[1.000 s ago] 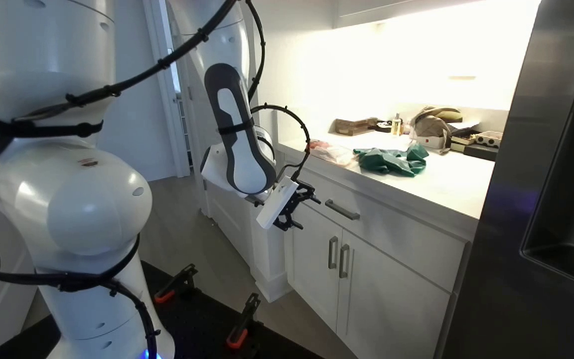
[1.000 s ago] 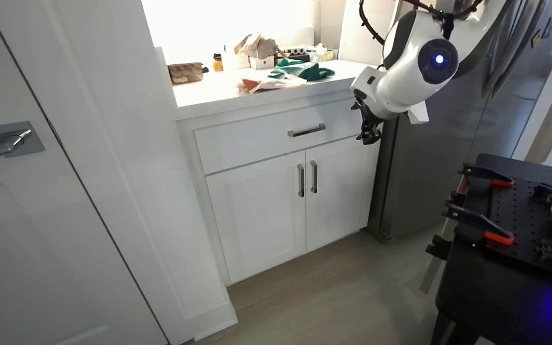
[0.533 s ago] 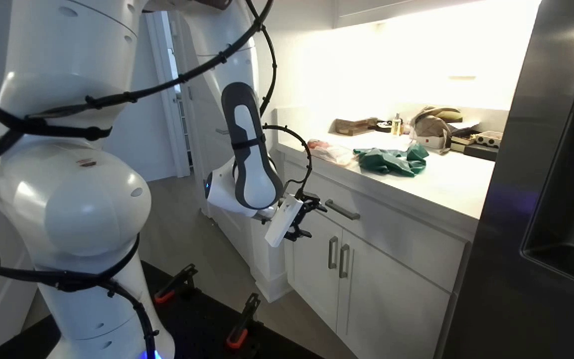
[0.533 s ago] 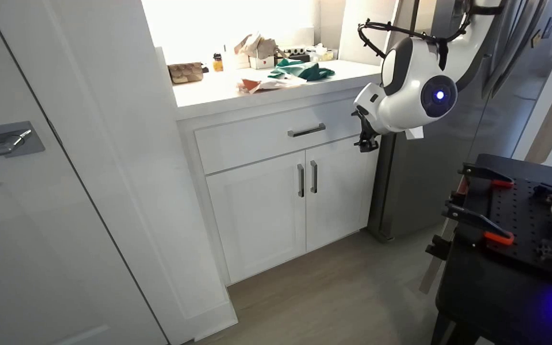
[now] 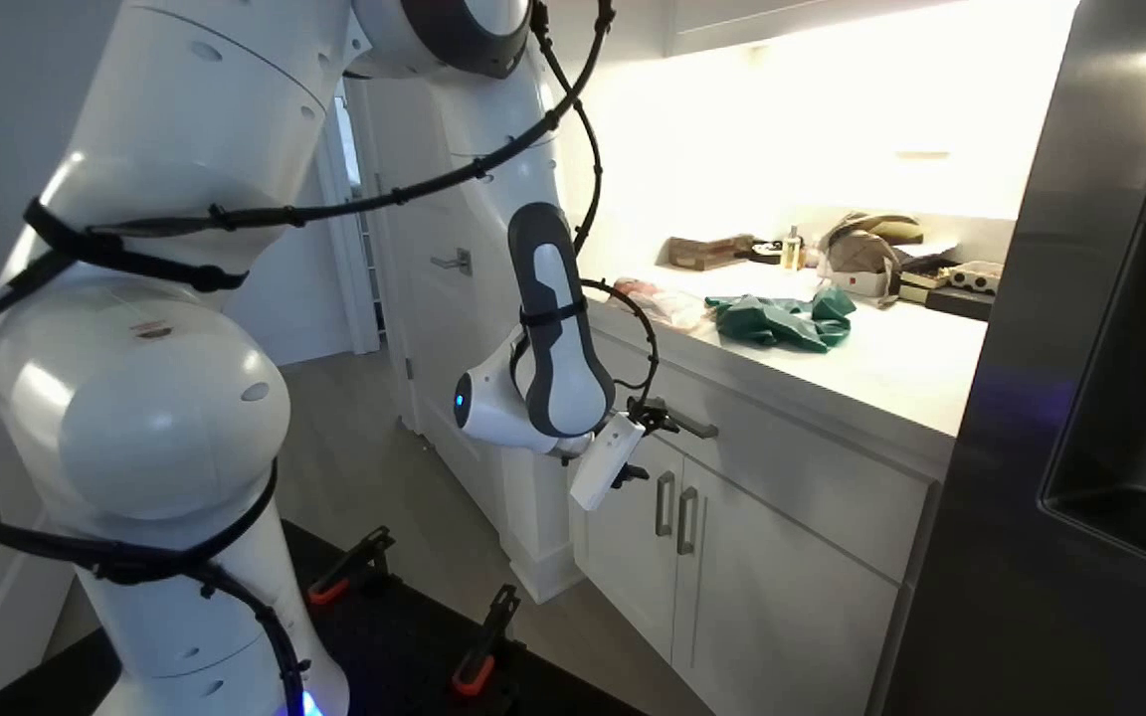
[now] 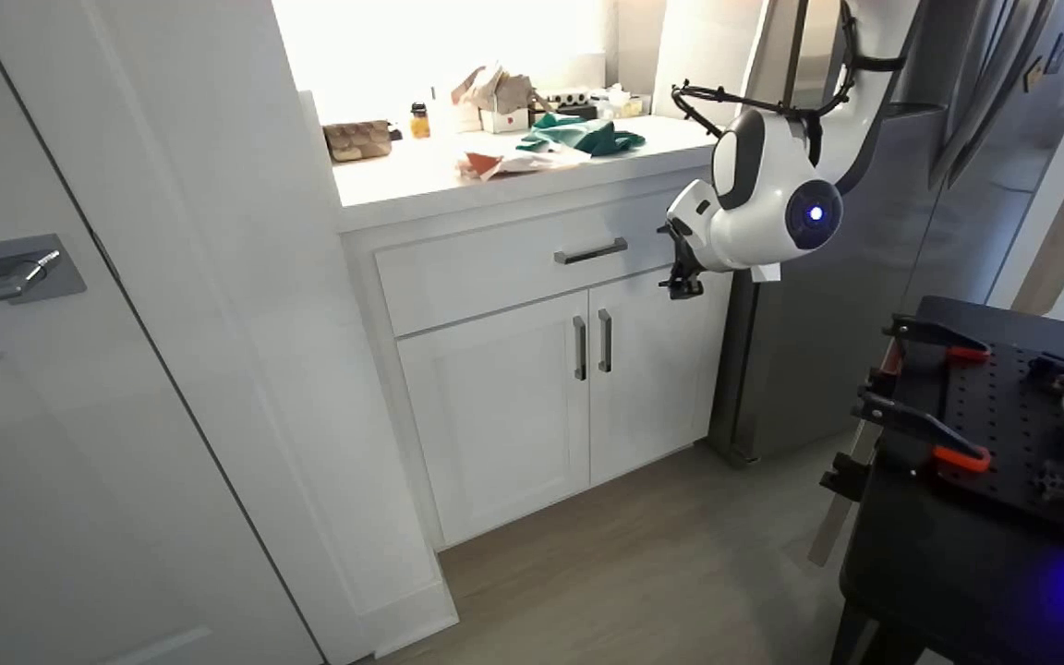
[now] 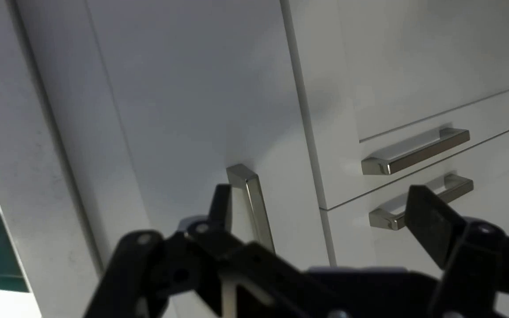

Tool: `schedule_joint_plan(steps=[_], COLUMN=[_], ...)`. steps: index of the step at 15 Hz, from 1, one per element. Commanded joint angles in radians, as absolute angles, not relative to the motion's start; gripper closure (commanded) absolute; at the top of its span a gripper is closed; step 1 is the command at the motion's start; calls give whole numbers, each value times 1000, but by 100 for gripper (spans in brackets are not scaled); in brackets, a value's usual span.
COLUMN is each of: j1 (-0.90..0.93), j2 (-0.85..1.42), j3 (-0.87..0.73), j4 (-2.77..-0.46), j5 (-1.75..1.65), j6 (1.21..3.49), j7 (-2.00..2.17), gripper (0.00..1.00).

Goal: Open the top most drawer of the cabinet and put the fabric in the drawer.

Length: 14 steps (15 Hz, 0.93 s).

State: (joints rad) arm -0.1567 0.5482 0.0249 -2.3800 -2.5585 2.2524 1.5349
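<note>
The cabinet (image 6: 509, 416) is white, with its wide top drawer (image 6: 477, 277) shut. A silver bar handle (image 6: 591, 251) crosses that drawer front. Green fabric (image 5: 780, 320) lies crumpled on the countertop in both exterior views. My gripper (image 5: 655, 449) is in front of the cabinet, its upper finger overlapping the near end of the drawer handle in that view. In the wrist view the gripper (image 7: 320, 192) stands open and holds nothing. There the drawer handle (image 7: 256, 212) appears just inside the left finger, its lower end hidden; contact cannot be made out.
Vertical handles of the two doors (image 7: 415, 152) sit below the drawer. A dark steel fridge (image 5: 1050, 418) adjoins the cabinet. Bags, boxes and a bottle (image 6: 419, 120) stand at the countertop's back, with a pale crumpled bag (image 6: 532, 161) near its front edge.
The arm has reached forward and down, bringing the gripper lower and closer to the drawer handle. The gripper has stayed open; drawer and fabric have not moved.
</note>
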Motion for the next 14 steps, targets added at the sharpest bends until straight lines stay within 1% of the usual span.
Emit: schedule_joint_plan(steps=[1,2,3,7,14], j1=[-188,-163,-111,-10,169], j2=[644,662,681,726,765], j3=[52,74,31,-20,-215], j4=[-2286,-2255,-2230,-2159,-2155], j5=[-2662,-2613,-2616,-2610,-2607], j6=[2213,2202,2210,2202,2197], j7=[1574,1537,1566,1571,1625], gripper=[0,0,0,0,0])
